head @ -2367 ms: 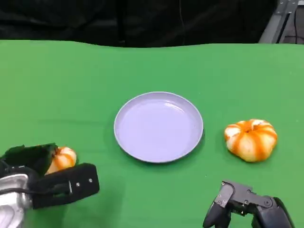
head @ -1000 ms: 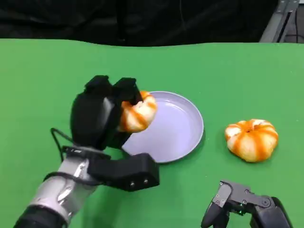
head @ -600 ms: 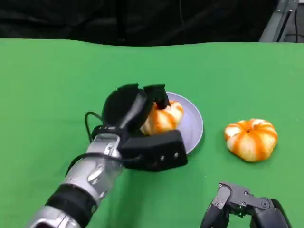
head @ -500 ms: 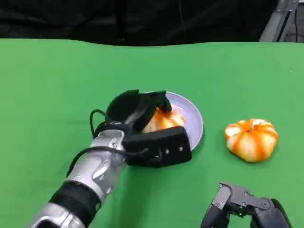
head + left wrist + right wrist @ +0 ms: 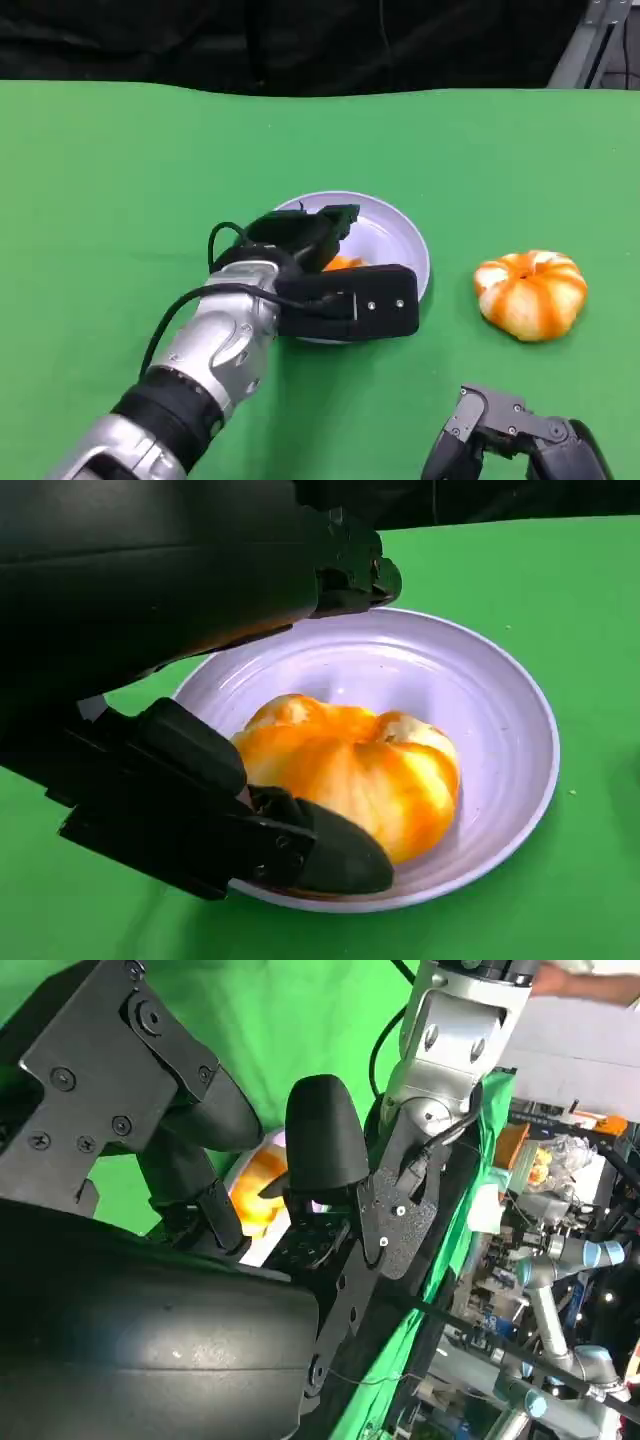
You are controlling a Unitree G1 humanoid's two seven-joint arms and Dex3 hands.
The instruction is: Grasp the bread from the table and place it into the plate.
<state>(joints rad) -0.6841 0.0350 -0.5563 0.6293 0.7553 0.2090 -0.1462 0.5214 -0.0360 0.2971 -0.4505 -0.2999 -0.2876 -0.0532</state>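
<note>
Resting in the lavender plate (image 5: 400,240) at the centre of the head view: one orange-and-white striped bread roll (image 5: 345,264), mostly hidden there behind the left hand (image 5: 300,240). Left wrist view shows the roll (image 5: 350,770) sitting on the plate's floor (image 5: 480,700), toward the near side, with black fingers (image 5: 330,855) curved around it, one beneath its lower edge and another arched above; whether they press the roll or merely flank it cannot be told. Silver left forearm (image 5: 200,360) runs from the lower left of the frame to the plate. Second striped bread roll (image 5: 530,292): on the green table (image 5: 120,180), right of the plate, well apart from it. Right hand (image 5: 515,445): lower right of the frame, near the table edge, fingers curled inward, holding nothing.
</note>
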